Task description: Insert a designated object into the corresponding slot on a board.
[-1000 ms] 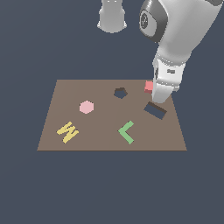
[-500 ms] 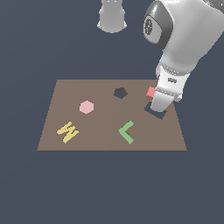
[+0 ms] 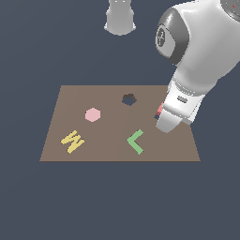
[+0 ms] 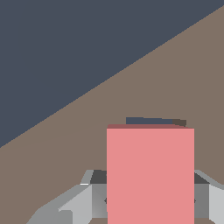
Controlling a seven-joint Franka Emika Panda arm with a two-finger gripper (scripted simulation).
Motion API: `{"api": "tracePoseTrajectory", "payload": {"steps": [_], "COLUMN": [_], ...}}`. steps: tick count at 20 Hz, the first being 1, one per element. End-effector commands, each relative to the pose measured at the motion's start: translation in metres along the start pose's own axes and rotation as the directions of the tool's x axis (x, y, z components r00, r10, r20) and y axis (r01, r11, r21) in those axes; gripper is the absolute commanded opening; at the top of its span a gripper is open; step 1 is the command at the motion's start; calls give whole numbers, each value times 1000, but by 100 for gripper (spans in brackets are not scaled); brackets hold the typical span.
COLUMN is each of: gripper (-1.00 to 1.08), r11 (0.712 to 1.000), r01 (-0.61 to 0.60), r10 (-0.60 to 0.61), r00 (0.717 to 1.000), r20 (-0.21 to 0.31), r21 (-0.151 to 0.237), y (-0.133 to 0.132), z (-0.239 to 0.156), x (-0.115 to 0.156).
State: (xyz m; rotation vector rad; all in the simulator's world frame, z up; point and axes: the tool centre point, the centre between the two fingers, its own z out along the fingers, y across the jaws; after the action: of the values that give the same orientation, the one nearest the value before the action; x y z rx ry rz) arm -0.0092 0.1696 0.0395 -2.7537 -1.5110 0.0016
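The brown board (image 3: 108,150) lies flat. My gripper (image 3: 165,123) is near the board's edge on the exterior view's right, shut on the salmon-red block (image 3: 160,109); only a sliver of the block shows beside the hand. In the wrist view the block (image 4: 150,175) sits between the grey fingers (image 4: 94,197). A thin dark strip of the slot (image 4: 151,121) shows just beyond the block's far edge. In the exterior view the hand hides the slot.
On the board are a pink hexagon (image 3: 93,114), a dark polygonal hole (image 3: 129,99), a green L-shaped piece (image 3: 136,141) and a yellow W-shaped piece (image 3: 72,141). A grey robot base (image 3: 120,18) stands behind the board.
My gripper has carried the red block toward the board's front edge, onto the place where the slot showed. The hand now covers the slot in the exterior view.
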Motion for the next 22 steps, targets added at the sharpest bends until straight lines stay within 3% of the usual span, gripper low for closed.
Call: {"api": "tracePoseTrajectory", "payload": {"steps": [1, 17, 18, 22], "gripper": [-100, -100, 100, 100], "r11": [1000, 999, 999, 999], "r01": [-29, -50, -50, -50], "r10": [29, 50, 50, 50], "r00": [1000, 999, 999, 999], "r20": [0, 0, 0, 0], "r21": [0, 0, 0, 0], "y": [7, 12, 12, 12], "z": [-1, 9, 9, 9], "x": [2, 3, 3, 3]}}
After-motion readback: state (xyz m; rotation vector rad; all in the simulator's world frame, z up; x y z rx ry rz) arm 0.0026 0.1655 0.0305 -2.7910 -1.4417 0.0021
